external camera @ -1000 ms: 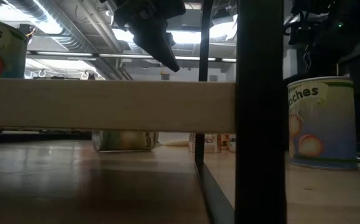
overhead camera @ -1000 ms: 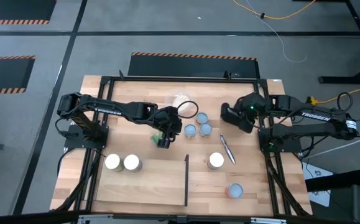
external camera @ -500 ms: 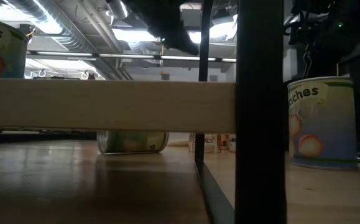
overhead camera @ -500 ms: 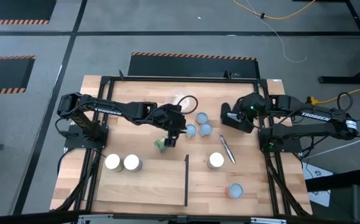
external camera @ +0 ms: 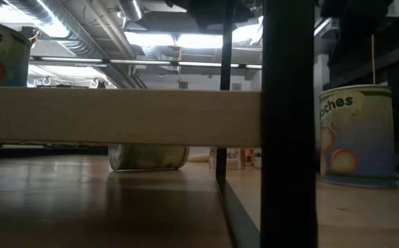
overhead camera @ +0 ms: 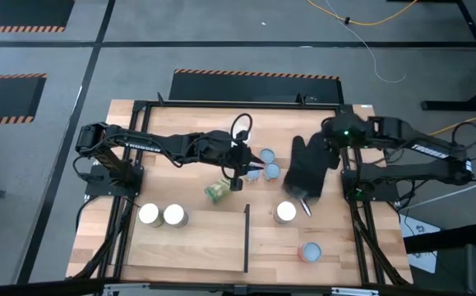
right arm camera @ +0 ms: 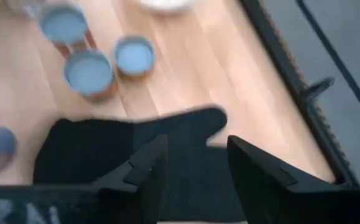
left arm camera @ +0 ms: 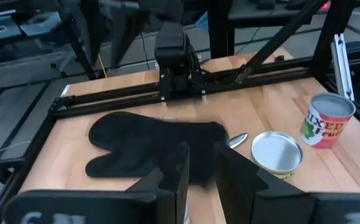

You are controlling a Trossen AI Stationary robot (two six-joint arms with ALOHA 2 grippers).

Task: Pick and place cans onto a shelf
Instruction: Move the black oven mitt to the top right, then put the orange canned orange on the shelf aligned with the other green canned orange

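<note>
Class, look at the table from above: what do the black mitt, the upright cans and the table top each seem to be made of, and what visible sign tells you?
Black mitt: probably soft fabric, matt; it lies limp and flat with no shine.
Upright cans: likely metal with printed paper labels; the lids look pale and smooth with a raised rim.
Table top: light wood, apparently planks; grain lines and board seams show, with a slight sheen.

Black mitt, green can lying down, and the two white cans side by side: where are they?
Black mitt (overhead camera: 306,168), high view, middle of the palm.
Green can (overhead camera: 216,192), high view, its side label.
Two white cans (overhead camera: 162,215), high view, where their tops meet.
</note>
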